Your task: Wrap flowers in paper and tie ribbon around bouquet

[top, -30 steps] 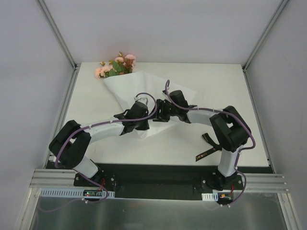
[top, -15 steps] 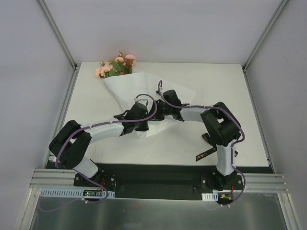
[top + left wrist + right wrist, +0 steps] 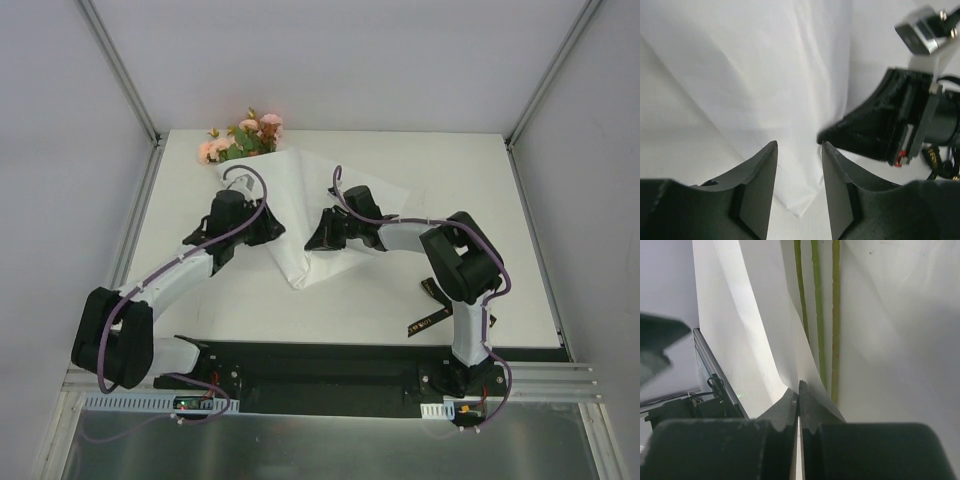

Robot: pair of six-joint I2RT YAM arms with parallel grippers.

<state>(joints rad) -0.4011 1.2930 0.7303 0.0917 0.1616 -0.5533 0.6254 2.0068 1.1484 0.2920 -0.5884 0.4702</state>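
Wrapping step in hand, by the look of it; tying not yet begun. Pinches a raised fold of the large thin white translucent paper sheet [image 3: 300, 185] in the right gripper [image 3: 798, 390], jaws pressed fully together on the edge, just beside 3 thin green stems [image 3: 815, 315] inside the wrap. Hovers the left gripper [image 3: 799, 150] partway open over the sheet's left flap, gripping nothing that shows, with only paper visible through the gap. Places the small bunch of pink, peach and rust artificial flowers [image 3: 243, 138] at the far-left corner of the white table [image 3: 450, 180], just past the paper's top edge, and the sheet's narrow point toward the arms. Leaves the long black satin ribbon with gold lettering [image 3: 432, 318] well apart, near the right arm's base, untouched. Next, probably: let go of the pinched fold where it is, then close the left gripper on the opposite flap and lay it over, gently enough to avoid tearing or springing the thin sheet.
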